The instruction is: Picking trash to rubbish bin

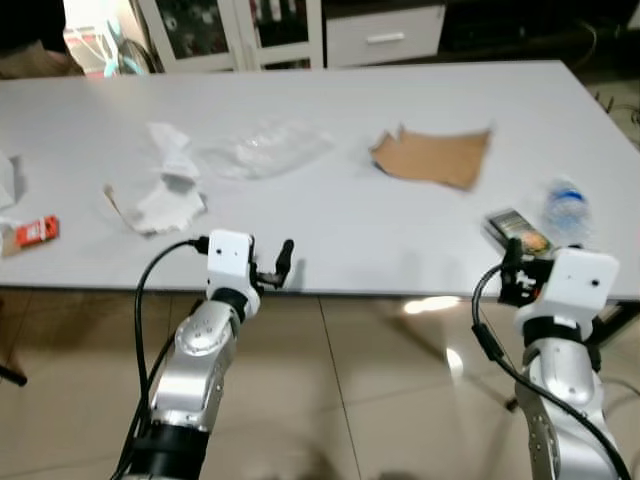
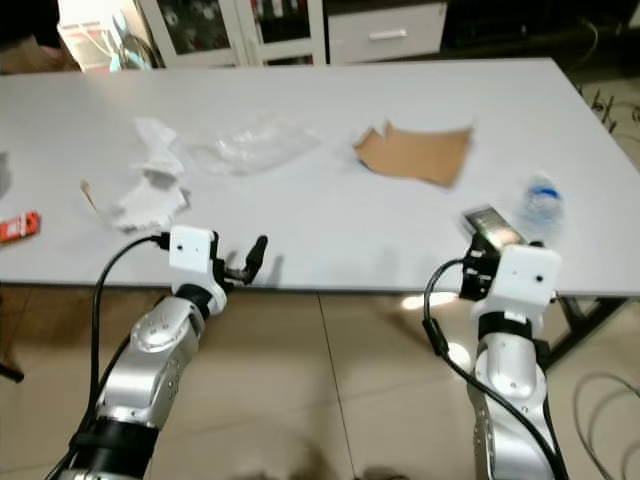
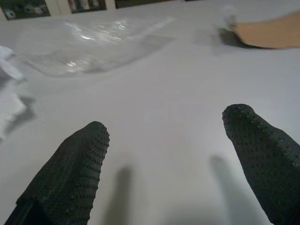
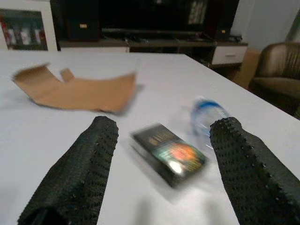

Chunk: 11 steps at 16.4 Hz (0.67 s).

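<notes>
Right end effector [image 4: 159, 159] fingers apart, lined up on your dark box [image 4: 169, 153] at near right desk [image 1: 400, 130] edge | left end effector [image 3: 173, 154] apart, idle | nothing gripped.

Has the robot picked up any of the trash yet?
Not yet. Both grippers are open and hold nothing. The right gripper lines up on the small dark box. The brown cardboard piece, clear plastic bag, crumpled white paper and clear plastic bottle lie on the white table.

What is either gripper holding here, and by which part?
Nothing is held. The left gripper and right gripper are both open above the white table; the small dark box lies untouched ahead of the right one.
</notes>
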Motion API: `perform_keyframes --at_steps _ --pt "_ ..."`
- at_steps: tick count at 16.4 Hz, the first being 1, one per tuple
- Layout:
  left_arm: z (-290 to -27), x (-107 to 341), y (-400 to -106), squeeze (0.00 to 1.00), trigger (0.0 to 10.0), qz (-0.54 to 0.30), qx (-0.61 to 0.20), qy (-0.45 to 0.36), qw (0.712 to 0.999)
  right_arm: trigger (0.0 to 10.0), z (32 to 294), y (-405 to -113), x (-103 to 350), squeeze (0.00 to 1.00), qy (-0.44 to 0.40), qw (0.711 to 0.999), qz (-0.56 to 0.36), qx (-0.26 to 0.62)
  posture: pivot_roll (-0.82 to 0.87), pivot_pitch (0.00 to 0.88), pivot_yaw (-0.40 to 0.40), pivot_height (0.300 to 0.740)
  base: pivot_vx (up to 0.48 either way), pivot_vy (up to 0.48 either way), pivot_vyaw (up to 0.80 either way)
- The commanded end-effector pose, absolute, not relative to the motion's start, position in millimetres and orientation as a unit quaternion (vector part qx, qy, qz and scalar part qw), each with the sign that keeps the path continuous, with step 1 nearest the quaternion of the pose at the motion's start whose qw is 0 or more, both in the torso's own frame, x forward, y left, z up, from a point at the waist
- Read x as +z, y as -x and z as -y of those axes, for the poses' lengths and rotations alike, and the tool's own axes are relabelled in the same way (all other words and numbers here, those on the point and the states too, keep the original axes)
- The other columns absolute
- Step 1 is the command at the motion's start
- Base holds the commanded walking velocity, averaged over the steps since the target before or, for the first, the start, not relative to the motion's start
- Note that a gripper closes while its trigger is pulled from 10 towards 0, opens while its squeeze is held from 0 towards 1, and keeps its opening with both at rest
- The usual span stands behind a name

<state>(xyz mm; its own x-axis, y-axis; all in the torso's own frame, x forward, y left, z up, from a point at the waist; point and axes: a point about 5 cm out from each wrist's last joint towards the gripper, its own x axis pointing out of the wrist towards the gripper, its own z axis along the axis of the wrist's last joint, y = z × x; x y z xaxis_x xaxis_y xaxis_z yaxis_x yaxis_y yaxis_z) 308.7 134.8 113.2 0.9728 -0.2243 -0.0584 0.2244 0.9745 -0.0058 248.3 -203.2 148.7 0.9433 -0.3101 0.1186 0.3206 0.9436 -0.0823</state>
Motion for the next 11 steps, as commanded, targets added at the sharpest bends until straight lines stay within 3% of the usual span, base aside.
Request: perform_keyframes --at_steps 1,2,11 --pt "-144.5 112.1 -307.6 0.0 10.0 -0.034 -0.097 -0.003 0.995 10.0 199.2 -248.4 149.1 0.0 0.044 0.985 0.051 -0.16 -0.12 0.121 0.068 0.74 0.0 0.0 0.0" --pt "-144.0 112.3 -307.4 0.0 10.0 -0.032 -0.098 -0.002 0.995 10.0 199.8 -249.0 148.8 0.0 0.043 0.985 0.047 -0.162 -0.12 0.12 0.068 0.74 0.0 0.0 0.0" --pt "-143.9 117.2 -308.8 0.0 10.0 -0.025 -0.107 -0.001 0.994 10.0 205.4 -255.6 150.7 0.0 0.042 0.981 0.05 -0.183 -0.11 0.112 0.088 0.74 0.0 0.0 -0.8"
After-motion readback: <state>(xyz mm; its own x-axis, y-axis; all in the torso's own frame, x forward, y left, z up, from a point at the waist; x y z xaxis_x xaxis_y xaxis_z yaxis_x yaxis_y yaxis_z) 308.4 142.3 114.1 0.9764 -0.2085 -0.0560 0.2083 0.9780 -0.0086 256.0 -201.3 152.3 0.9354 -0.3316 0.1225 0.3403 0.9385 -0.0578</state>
